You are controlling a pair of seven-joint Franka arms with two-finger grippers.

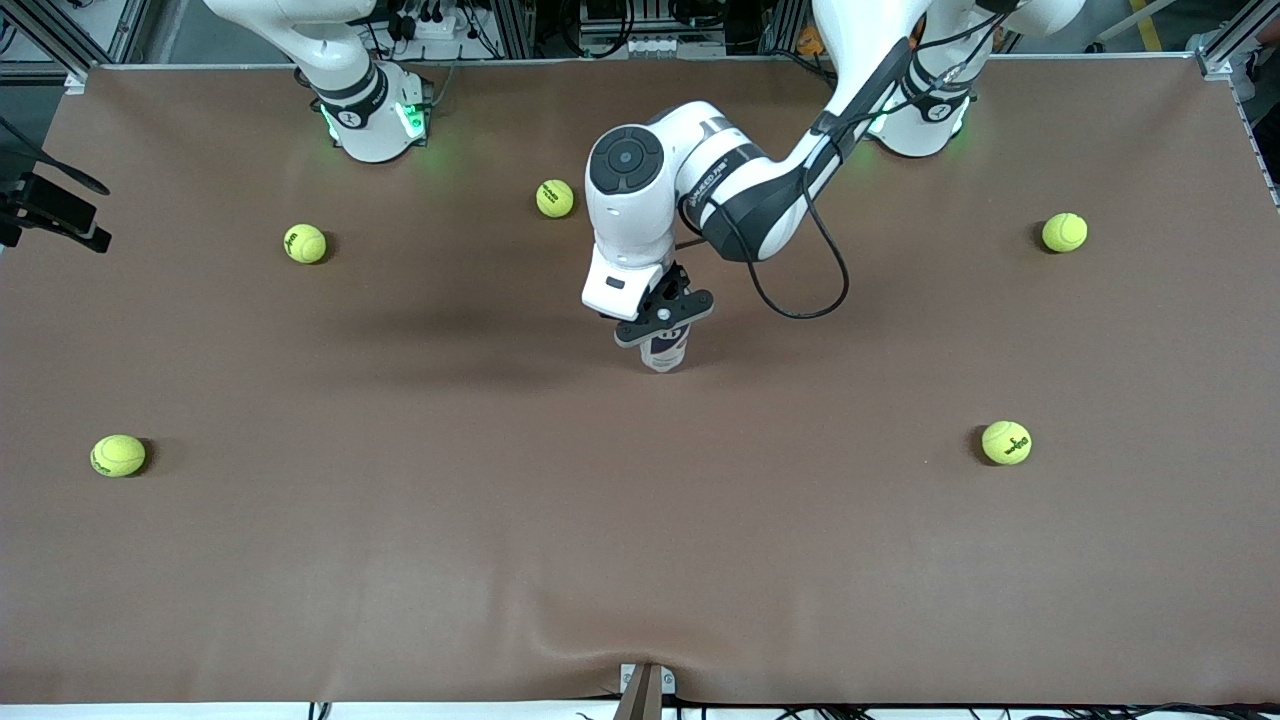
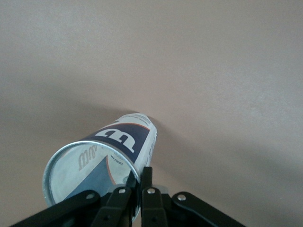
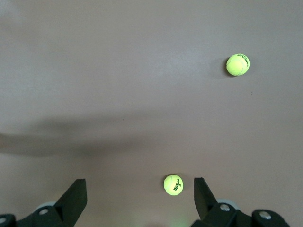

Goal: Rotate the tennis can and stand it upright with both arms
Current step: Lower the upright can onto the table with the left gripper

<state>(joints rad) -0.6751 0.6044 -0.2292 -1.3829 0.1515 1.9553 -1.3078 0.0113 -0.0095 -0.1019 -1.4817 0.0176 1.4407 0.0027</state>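
Left hand (image 2: 137, 182) pinches empty, upright tennis can (image 1: 665, 350) rim

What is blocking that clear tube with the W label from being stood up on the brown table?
Nothing visible. The left gripper pinches the silver rim of the clear-plastic tennis can, which already looks upright on the brown table; the yellow-green tennis balls lie well apart.

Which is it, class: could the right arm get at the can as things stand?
Probably yes. The right gripper hangs open near its base, while the left gripper pinches only the can's rim, leaving its side bare.
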